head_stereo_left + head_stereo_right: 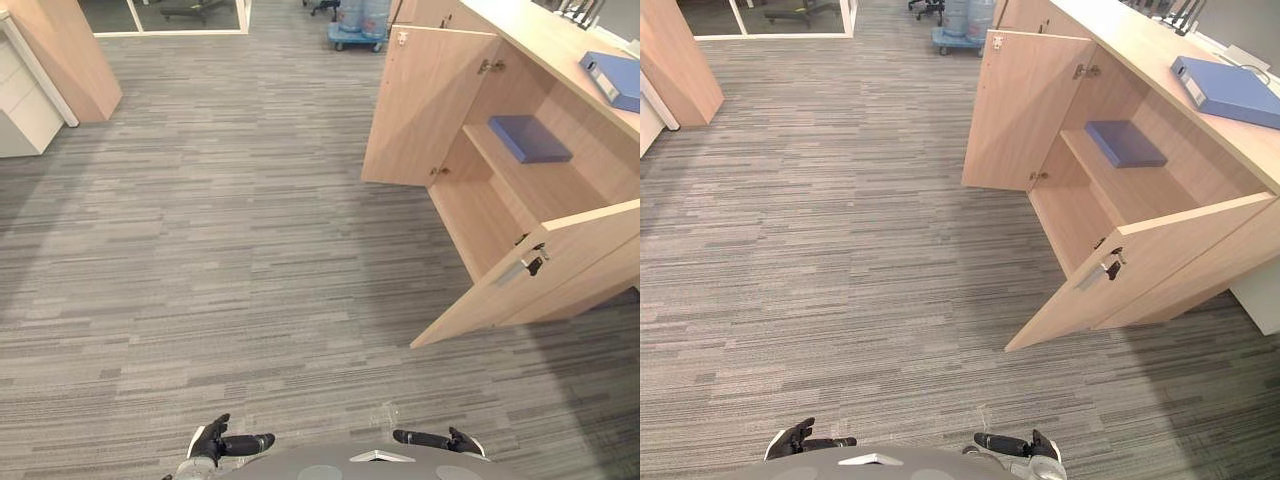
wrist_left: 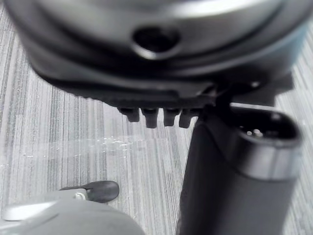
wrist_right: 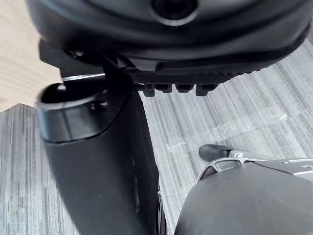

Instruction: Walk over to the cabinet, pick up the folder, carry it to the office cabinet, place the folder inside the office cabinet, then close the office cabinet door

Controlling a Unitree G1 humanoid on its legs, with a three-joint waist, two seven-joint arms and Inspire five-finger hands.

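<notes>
"Looking ahead and to our right, we see the office cabinet (image 1: 480, 218) with both doors swung wide: the nearer door (image 1: 530, 295), which carries a silver handle (image 1: 520, 268), and the farther door (image 1: 415, 105)."

"And the folder — where do we have it?"

"The folder (image 1: 528, 138) lies flat on the shelf (image 1: 508, 170) inside the office cabinet, toward the shelf's farther end. Neither of our hands touches it."

"We see something else blue up top, don't we?"

"Yes, a blue binder (image 1: 1228, 90) lies on the worktop (image 1: 540, 40) that caps the office cabinet, above and beyond the folder."

"Our hands?"

"Both are low and well short of the office cabinet, over the grey carpet (image 1: 220, 250). Our left hand (image 1: 212, 440) hangs with its fingers (image 2: 150, 117) loose and apart from the thumb, holding nothing. Our right hand (image 1: 458, 440) is alike — its fingers (image 3: 185, 88) are relaxed and empty."

"Anything past the office cabinet?"

"Beyond its farther door we make out water bottles (image 1: 360, 15) standing on a blue cart (image 1: 355, 42). Well away from the office cabinet, across the carpet, stands a white drawer unit (image 1: 22, 100)."
</notes>
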